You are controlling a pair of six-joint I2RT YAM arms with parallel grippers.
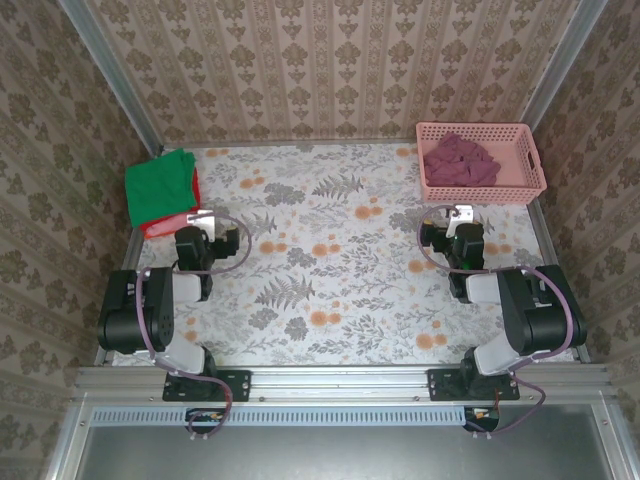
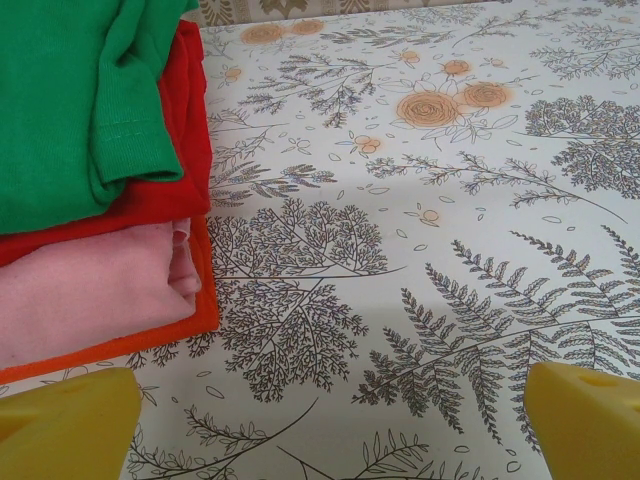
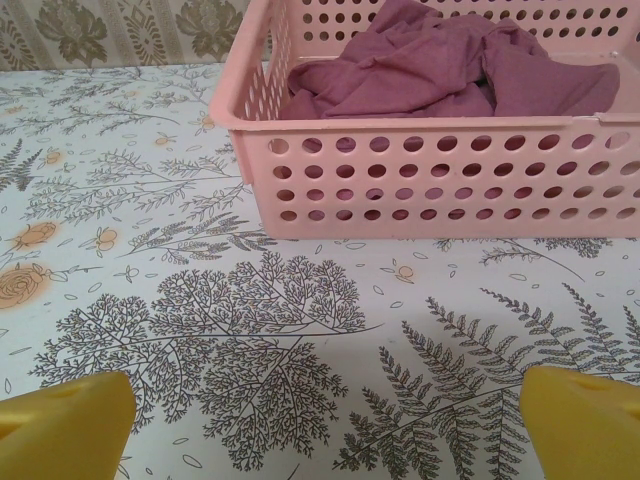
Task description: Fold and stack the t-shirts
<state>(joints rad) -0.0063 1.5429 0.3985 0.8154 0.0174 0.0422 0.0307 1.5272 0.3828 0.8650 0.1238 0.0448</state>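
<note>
A stack of folded t-shirts lies at the table's far left, with a green tee (image 1: 160, 185) on top and a red one (image 1: 172, 222) under it. In the left wrist view the stack is green (image 2: 60, 100), red (image 2: 182, 120), pale pink (image 2: 90, 290) and orange (image 2: 150, 342). A crumpled maroon tee (image 1: 460, 158) (image 3: 440, 70) lies in the pink basket (image 1: 530, 185) (image 3: 430, 170). My left gripper (image 1: 200, 216) (image 2: 330, 430) stands open just in front of the stack, nothing between its yellow fingers (image 2: 65, 425). My right gripper (image 1: 458, 213) (image 3: 325, 430) is open and empty a short way before the basket.
The floral tablecloth (image 1: 330, 260) covers the table between the arms. Patterned walls close in the back and both sides. The basket sits in the far right corner, near the right wall.
</note>
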